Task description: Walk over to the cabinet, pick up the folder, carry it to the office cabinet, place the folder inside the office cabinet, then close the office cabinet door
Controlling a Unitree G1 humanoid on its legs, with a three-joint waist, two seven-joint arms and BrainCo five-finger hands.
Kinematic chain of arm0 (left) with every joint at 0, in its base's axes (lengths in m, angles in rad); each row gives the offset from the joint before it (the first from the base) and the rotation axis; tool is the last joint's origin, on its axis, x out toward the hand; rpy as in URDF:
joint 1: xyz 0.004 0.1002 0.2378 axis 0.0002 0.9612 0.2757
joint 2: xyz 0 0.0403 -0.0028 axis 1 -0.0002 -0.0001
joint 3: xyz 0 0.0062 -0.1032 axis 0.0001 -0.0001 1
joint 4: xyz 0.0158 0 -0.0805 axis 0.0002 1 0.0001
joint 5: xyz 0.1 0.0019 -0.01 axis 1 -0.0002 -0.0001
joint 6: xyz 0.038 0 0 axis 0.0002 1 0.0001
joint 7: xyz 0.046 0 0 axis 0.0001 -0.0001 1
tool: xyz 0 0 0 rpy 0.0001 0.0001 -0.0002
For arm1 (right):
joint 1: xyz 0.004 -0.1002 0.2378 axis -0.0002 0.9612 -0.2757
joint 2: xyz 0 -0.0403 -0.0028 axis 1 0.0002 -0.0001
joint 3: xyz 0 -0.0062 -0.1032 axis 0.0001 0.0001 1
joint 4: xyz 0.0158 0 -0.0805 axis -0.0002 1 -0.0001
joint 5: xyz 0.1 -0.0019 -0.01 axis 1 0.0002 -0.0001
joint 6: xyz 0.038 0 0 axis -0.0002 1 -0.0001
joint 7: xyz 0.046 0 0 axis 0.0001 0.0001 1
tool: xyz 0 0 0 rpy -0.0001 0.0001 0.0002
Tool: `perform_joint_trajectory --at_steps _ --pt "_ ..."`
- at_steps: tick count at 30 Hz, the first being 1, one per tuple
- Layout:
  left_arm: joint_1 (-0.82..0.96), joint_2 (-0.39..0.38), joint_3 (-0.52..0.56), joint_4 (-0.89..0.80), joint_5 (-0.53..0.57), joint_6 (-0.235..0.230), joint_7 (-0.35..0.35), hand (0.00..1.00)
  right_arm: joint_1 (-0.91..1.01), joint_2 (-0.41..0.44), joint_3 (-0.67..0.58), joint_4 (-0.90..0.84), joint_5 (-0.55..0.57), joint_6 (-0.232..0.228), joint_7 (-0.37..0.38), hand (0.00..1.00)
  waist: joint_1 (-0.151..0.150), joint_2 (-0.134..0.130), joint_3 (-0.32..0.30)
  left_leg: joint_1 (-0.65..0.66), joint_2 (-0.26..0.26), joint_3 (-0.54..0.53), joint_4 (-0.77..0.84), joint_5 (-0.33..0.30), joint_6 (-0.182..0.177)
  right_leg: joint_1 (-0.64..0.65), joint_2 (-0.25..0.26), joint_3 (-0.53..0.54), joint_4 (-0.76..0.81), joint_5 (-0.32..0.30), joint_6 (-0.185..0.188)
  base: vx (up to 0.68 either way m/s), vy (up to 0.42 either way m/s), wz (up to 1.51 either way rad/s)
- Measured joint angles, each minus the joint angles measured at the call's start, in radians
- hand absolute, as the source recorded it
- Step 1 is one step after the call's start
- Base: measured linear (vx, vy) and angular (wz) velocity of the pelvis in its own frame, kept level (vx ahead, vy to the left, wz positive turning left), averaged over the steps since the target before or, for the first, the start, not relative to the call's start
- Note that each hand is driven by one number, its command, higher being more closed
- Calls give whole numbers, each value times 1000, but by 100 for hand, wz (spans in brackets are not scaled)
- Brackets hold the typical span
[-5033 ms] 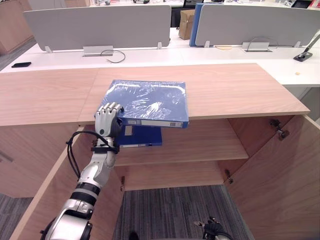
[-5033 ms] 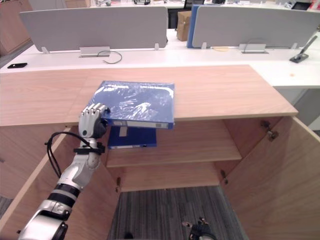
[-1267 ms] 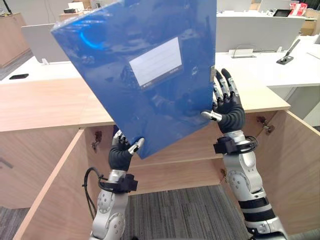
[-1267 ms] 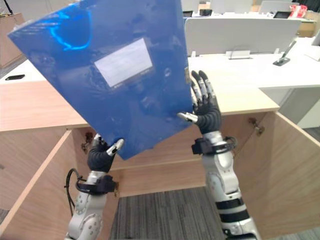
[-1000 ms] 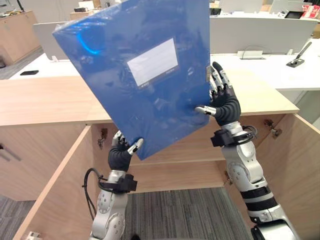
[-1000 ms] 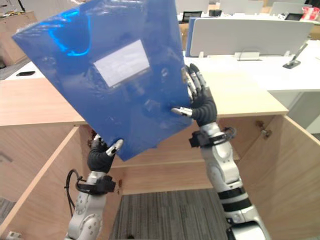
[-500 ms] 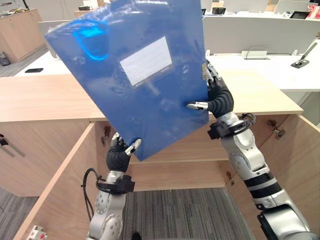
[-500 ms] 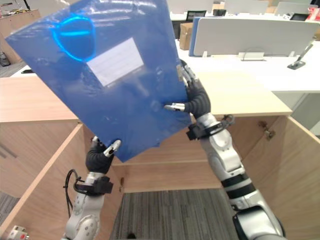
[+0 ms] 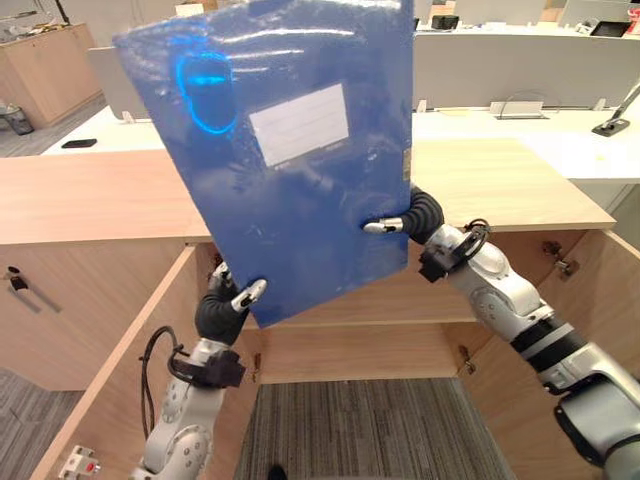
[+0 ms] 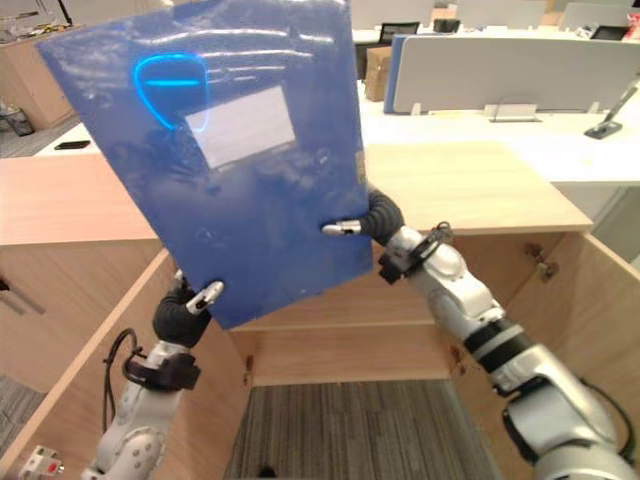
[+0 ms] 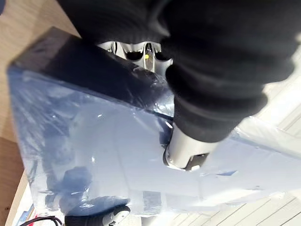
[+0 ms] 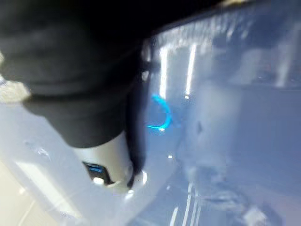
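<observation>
A large blue folder (image 9: 290,180) wrapped in clear film, with a white label on its face, is held up nearly upright close in front of the camera. My left hand (image 9: 222,312) grips its lower corner from below, thumb over the front face. My right hand (image 9: 415,215) clasps the folder's right edge, with the thumb pressed on the front and the fingers hidden behind it. The right wrist view has that thumb (image 12: 110,162) flat on the glossy blue cover (image 12: 225,117). The left wrist view looks along the folder's spine (image 11: 117,155).
Behind the folder stands the wooden cabinet with its top (image 9: 500,180), an inner shelf (image 9: 400,305) and both doors swung open, left (image 9: 110,380) and right (image 9: 600,300). White desks with grey dividers (image 9: 520,65) lie beyond. A black phone (image 9: 78,143) lies on the desk at far left.
My right hand's straight fingers have slipped behind the folder's right edge and the thumb has clamped onto its front. The folder has turned more upright. The view has shifted slightly.
</observation>
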Motion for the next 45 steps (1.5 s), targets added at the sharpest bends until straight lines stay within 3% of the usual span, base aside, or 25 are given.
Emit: perform_joint_trajectory --at_steps 4,8,9,17,20,22,26,28,30,33,35,40,45 --pt "-43 84 -32 0 2 -10 0 100 -23 -109 104 -7 97 15 43 100 8 -3 2 -1 0 -1 2 0 0 0 0 0 -1 0 0 0 0 0" --pt "-67 87 -77 -1 0 -15 0 100 -51 -187 149 -15 124 15 54 100 10 -4 2 -2 0 -1 3 0 -1 -1 0 -1 -2 0 0 0 0 0" --pt "-68 88 -82 -1 -1 -16 0 0 -57 -199 158 -19 124 15 54 100 10 -4 2 -2 0 -1 3 0 -1 -1 0 -1 -2 0 0 0 0 0" --pt "-117 148 -190 0 -6 -37 -64 0 -22 -305 155 -61 121 17 80 100 13 -11 7 -3 0 -1 3 -1 -1 -1 0 -1 -2 0 0 0 0 0" --pt "-131 189 -232 5 -28 -36 -107 0 70 -301 68 -104 110 12 89 100 8 -14 9 -3 2 0 2 -2 -2 -2 0 -1 -3 -1 0 0 0 0" --pt "-144 225 -274 64 -67 -26 -181 0 149 -270 -12 -127 65 12 87 100 -3 -17 10 -3 6 1 -2 -8 -9 -1 2 0 -5 -1 0 0 0 -2" --pt "-175 259 -387 178 -108 62 -316 0 322 -151 -197 -167 -58 20 73 100 -23 -23 14 -2 15 14 -2 -8 -9 -2 9 11 -13 2 -3 0 0 -9" --pt "-169 246 -462 287 -87 162 -377 0 422 26 -381 -239 -50 18 51 100 -49 -26 16 -1 19 29 -2 -11 -13 -11 14 28 -14 2 -3 16 -3 -21" --pt "-143 202 -466 402 -54 211 -381 0 471 156 -529 -303 -16 -6 28 100 -71 -28 17 -1 23 43 -2 -17 -15 -17 16 40 -15 2 -4 42 -3 -24" --pt "-116 147 -431 533 14 233 -369 0 546 268 -712 -351 29 -58 -7 100 -89 -38 18 -1 25 55 -2 -21 -18 -25 18 55 -15 3 -5 43 2 -16" --pt "-104 67 -343 653 101 236 -332 0 617 352 -806 -362 38 -86 -40 100 -107 -44 21 -1 27 59 -2 -23 -20 -30 20 62 -14 3 -5 26 4 -8" --pt "-108 -129 -124 992 282 237 -227 0 794 547 -833 -363 38 -91 -81 100 -137 -45 20 -1 37 71 -2 -30 -28 -40 28 80 -11 5 -8 -4 7 -10" --pt "-116 -248 145 1332 282 260 -143 0 917 717 -858 -357 46 -80 -105 100 -149 -45 19 -1 35 71 0 -54 -28 -44 29 88 -13 5 -8 11 17 -8"
